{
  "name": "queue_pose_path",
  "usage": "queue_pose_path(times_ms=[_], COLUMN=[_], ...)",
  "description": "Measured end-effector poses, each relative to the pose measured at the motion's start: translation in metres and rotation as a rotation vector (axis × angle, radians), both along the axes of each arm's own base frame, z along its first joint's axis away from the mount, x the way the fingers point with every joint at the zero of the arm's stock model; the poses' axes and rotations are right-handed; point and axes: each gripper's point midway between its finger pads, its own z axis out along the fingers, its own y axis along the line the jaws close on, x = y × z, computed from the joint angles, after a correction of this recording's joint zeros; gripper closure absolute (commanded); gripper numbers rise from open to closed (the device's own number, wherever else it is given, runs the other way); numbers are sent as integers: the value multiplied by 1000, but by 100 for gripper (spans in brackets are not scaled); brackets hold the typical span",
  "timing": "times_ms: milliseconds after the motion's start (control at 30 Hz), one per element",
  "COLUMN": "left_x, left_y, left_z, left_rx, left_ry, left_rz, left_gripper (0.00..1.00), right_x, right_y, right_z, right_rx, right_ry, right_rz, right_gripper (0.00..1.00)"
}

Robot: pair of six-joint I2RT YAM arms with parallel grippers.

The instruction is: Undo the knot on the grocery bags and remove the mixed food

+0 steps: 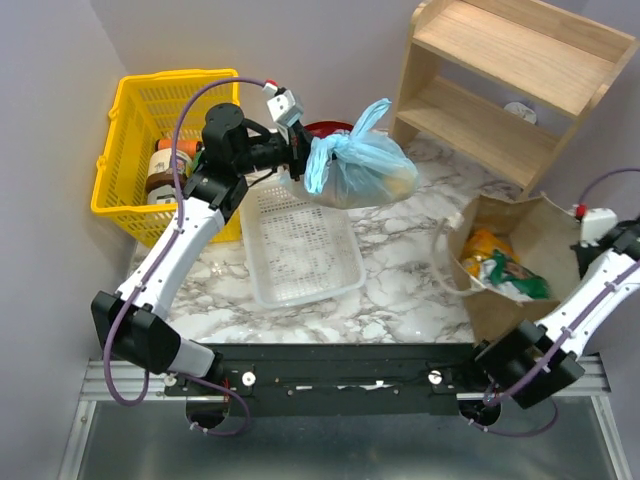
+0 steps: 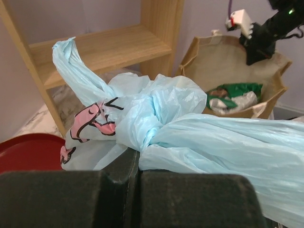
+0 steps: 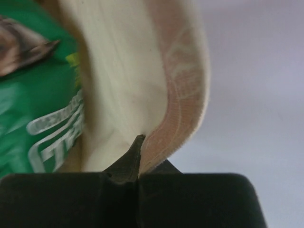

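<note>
- Nearest me, at the right edge of the top view, the right fingers (image 3: 138, 159) are pinched flat on the rim of the brown paper bag (image 3: 183, 90), with nothing else between them.
- That bag sits open on the tabletop (image 1: 400, 290). The green crisp bag (image 1: 517, 273) and a yellow-orange packet (image 1: 481, 244) show inside it, just left of the pinched rim.
- In mid-frame the white tray (image 1: 300, 250) lies under the hanging load.
- Further up, the left fingers (image 2: 138, 166) are clamped on the light-blue plastic bag (image 2: 223, 142) and hold it clear of the tabletop, over the tray's far end.
- The knot (image 2: 142, 128) sits straight ahead of those fingertips, right against them. In the wrist view one loose tail runs off to the lower right, and the other rises to the upper left.
- As I judge it, loosening that knot needs a second set of fingers pulling a tail away from the body. The right arm is well apart from it, across the frame, so the paper bag's food is the closer job for that arm.
</note>
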Motion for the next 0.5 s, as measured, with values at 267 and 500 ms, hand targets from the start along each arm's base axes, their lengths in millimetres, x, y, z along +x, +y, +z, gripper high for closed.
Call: queue_pose_path(times_ms=[267,500], left_x=[14,-9], left_y=[-36,-110], left_z=[-45,-109], left_rx=[-6,85], left_ry=[112,177], left_rz=[-61,-249], left_gripper=[100,100], right_x=[-64,-30], right_y=[-90,-65], right_z=[25,54], right_rx=[-32,23], right_ry=[24,-168], right_rz=[-239,-97], right_gripper=[54,29])
